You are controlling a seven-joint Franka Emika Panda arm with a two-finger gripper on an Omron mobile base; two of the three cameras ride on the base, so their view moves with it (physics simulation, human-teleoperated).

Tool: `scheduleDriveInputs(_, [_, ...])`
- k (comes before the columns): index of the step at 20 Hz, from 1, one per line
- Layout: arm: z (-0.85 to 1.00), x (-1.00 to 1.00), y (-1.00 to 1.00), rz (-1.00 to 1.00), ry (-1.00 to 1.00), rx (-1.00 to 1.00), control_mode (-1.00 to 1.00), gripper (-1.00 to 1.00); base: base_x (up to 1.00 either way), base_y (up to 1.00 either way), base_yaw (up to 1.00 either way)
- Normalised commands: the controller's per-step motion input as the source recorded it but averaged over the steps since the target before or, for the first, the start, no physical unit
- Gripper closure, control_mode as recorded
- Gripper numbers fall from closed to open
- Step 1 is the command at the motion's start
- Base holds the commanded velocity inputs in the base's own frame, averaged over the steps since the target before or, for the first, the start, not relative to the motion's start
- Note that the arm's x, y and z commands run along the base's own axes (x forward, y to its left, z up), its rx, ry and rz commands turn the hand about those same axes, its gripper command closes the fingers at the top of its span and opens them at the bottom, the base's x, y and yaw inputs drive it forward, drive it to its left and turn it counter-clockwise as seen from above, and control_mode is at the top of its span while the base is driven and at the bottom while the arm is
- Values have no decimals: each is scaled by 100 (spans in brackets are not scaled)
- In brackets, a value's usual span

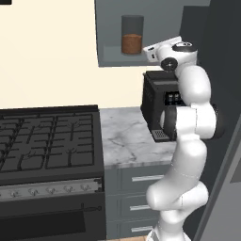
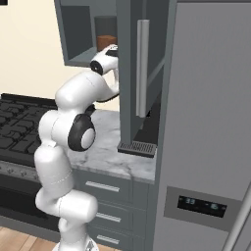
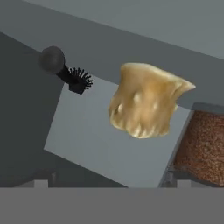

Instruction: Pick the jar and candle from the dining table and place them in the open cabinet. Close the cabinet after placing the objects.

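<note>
Hand view, candle [image 3: 144, 101] beside jar [image 3: 203, 146], cabinet [image 3: 109, 135] floor.

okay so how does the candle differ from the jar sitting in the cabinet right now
The candle is lumpy, opaque and tan-golden; the jar is a smooth clear cylinder, its lower half filled with reddish-brown stuff. In the hand view the dark thing beside the candle is a separate object, while the base views show the jar standing upright. Both are inside the open cabinet, side by side.
</note>
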Motion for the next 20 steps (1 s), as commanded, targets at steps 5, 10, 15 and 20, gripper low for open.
scheduleDriveInputs(5, [0, -80, 2, 1, -5, 0, -100, -100, 0, 0, 0])
scheduleDriveInputs(10, [-16, -99, 16, 2, -3, 0, -100, -100, 0, 0, 0])
scheduleDriveInputs(15, [-12, -100, 26, 1, 0, 0, -100, -100, 0, 0, 0])
scheduleDriveInputs(20, [-10, -92, 41, 0, 0, 0, -100, -100, 0, 0, 0])
